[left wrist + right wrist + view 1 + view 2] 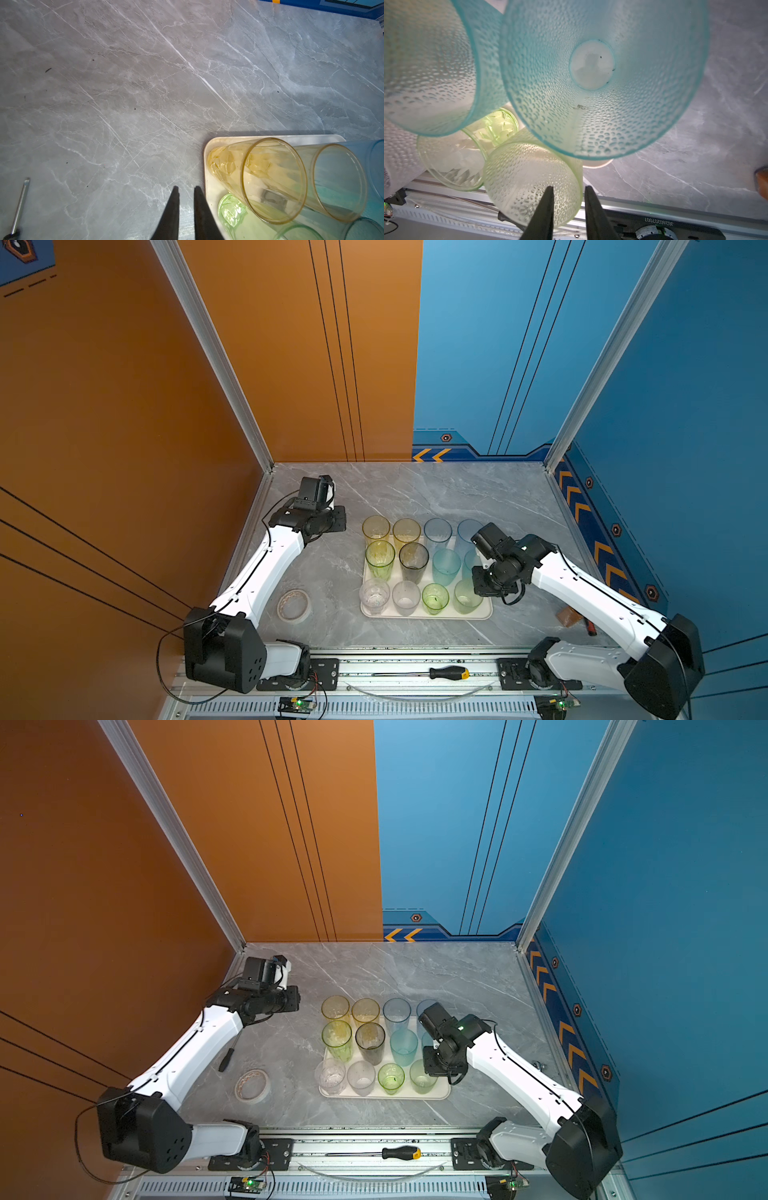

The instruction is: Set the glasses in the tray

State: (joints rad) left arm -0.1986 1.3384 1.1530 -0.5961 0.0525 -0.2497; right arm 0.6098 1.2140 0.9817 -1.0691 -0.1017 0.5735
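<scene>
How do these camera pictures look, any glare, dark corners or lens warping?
In both top views, even light, the tray crisp. In the left wrist view, dim corners, and the nearest yellow glass looks splayed by the wide lens. In the right wrist view, the central teal glass glows bright and soft.

Robot lab cell — alu frame (214,352), panel walls (104,406)

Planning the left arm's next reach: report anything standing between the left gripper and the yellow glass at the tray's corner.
Nothing visible does. The left gripper, jaws narrowly apart and empty, hangs over the bare marble table beside the tray. Only the tray's low rim separates it from the yellow glass.
</scene>
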